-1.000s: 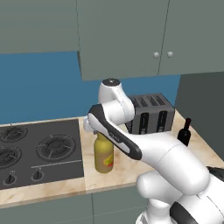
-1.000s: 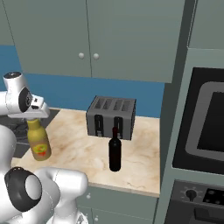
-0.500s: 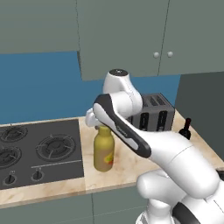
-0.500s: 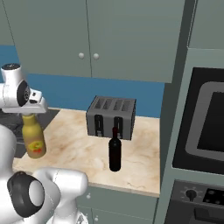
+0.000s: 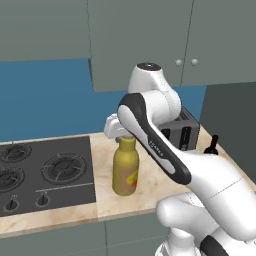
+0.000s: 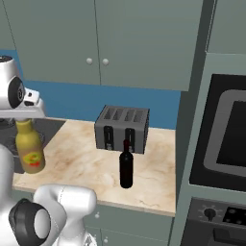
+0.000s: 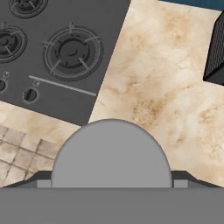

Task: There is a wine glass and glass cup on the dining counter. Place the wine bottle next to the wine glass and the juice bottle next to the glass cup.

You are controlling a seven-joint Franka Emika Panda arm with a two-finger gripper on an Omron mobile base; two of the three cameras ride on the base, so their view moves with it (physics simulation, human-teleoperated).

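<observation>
Left base view: your claw grips the juice bottle by its neck, lifted off the marble counter. Wine bottle stands at 3 o'clock, untouched. Both placements remain, I'd say.

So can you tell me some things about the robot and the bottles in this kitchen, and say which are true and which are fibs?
1. The stout yellow-ochre juice bottle hangs in the air above the beige marbled counter. True.
2. The slim near-black wine bottle lies on its side. False: it stands upright.
3. The dark wine bottle stands in front of the grey four-slot toaster. True.
4. The gripper is over the wine bottle. False: it is at the juice bottle's grey cap.
5. The black hob is right of the toaster. False: it is left.
</observation>
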